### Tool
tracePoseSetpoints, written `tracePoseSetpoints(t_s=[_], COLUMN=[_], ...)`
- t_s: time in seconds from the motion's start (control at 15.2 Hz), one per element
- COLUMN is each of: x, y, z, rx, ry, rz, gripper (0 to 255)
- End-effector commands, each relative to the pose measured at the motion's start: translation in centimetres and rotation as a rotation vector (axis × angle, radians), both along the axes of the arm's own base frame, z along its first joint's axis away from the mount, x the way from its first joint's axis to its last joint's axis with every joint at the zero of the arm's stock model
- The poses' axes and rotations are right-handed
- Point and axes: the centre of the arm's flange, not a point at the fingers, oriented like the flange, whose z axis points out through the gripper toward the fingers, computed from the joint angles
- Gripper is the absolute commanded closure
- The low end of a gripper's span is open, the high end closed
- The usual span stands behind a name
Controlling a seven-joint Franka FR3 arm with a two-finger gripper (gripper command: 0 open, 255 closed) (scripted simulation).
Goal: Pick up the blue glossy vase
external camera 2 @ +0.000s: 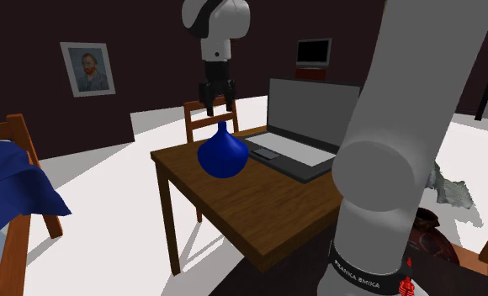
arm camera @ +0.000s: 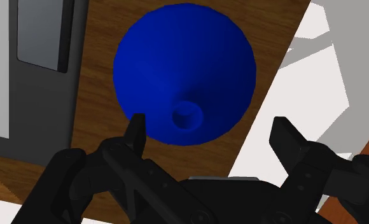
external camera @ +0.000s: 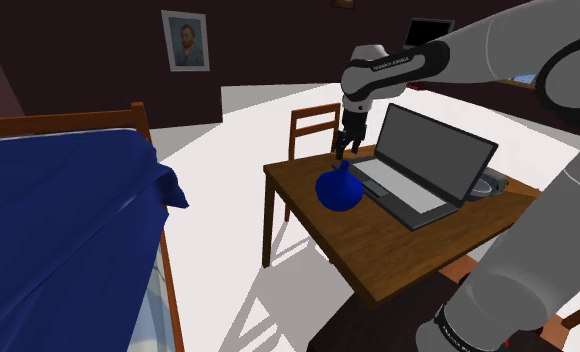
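End effector (arm camera: 208, 124) spread, above vase (arm camera: 177, 63) — "FRANKA EMIKA" (external camera 2: 364, 273)

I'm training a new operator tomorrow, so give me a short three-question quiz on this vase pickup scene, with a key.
1. True or false: the tool is shut on the blue vase.
2. Fill in: the lid of the laptop beside the vase is ____.
3. The tool hangs: A, above the vase's neck; B, behind the laptop; C, down beside the vase's base.

Key: 1 false, its fingers stand apart and touch nothing; 2 open; 3 A.
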Motion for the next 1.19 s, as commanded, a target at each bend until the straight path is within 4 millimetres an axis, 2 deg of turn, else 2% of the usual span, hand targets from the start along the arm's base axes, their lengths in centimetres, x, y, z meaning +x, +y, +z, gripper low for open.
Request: tracePoseSetpoints(t_s=[0.0,0.46,0.59,0.66,1.12], x=[1.5,1.5,1.5,1.5,1.5], y=[-1.4,-1.4,-1.4,-1.4,-1.4], z=[-0.8,-4.5,-4.8,-4.7,-4.7], rx=[-0.007,-0.007,-0.007,-0.007,-0.007], ry=[-0.001,-0.001,-0.001,-0.001,-0.001], rz=[-0.004,-0.004,-0.004,-0.004,-0.004], gripper=[0,0,0,255,255])
